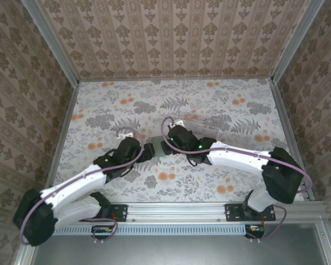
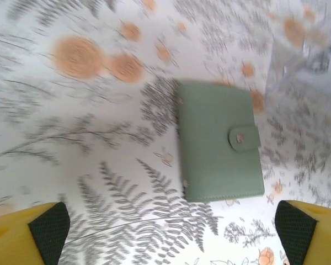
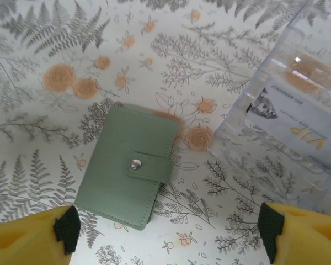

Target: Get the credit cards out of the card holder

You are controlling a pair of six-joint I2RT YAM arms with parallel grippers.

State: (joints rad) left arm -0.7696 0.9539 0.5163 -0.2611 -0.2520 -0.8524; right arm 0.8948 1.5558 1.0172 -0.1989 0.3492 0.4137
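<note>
While left fingers and right fingers gape apart, the green card holder lies snapped shut.

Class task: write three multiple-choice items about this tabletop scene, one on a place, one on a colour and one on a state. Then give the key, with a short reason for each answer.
1. In the right wrist view, where is the clear tray relative to the card holder?
A. To its left
B. To its right
C. On top of it

2. What colour is the outside of the card holder?
A. Red
B. Black
C. Green

3. What state is the card holder in?
A. Shut, with its snap strap fastened
B. Spread open, slots showing
C. Held up in a claw

Key:
1 B, because the tray stands at the right of that view, with tablecloth between it and the holder.
2 C, because the cover is a pale grey-green in both wrist views.
3 A, because the strap wraps over the edge onto the front and the holder lies flat on the table.
</note>
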